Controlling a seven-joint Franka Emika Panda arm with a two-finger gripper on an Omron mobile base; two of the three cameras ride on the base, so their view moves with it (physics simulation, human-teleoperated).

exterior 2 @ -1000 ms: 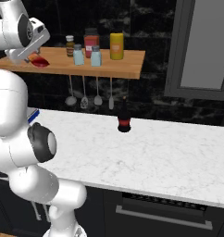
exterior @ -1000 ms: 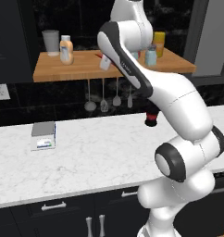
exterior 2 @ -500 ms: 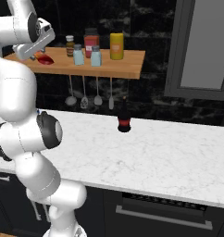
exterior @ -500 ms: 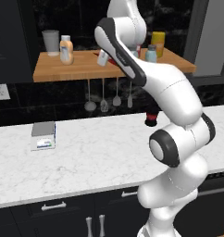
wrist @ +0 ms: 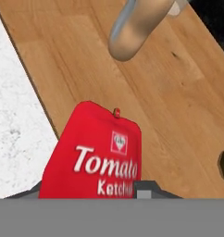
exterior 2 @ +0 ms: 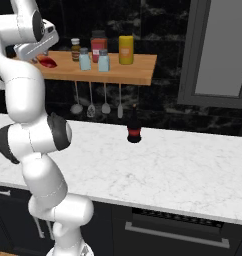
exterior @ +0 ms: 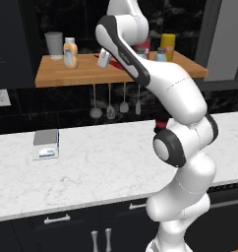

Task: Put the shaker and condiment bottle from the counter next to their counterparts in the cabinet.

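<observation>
Dark kitchen wall behind a white marble counter (exterior: 106, 162), with the wooden cabinet (exterior: 86, 75) shelf mounted above.

Raised over the shelf's left half, gripper (exterior: 104, 59) clamped narrow on the condiment bottle (wrist: 97, 155), red with a Tomato Ketchup label, hanging just over the plank. Farther right on the shelf, two pale shakers (exterior 2: 85, 59) side by side, before a red-labelled jar (exterior 2: 99, 44) and a yellow bottle (exterior 2: 126, 49). Down on the counter, a small dark bottle (exterior 2: 134, 130).
</observation>
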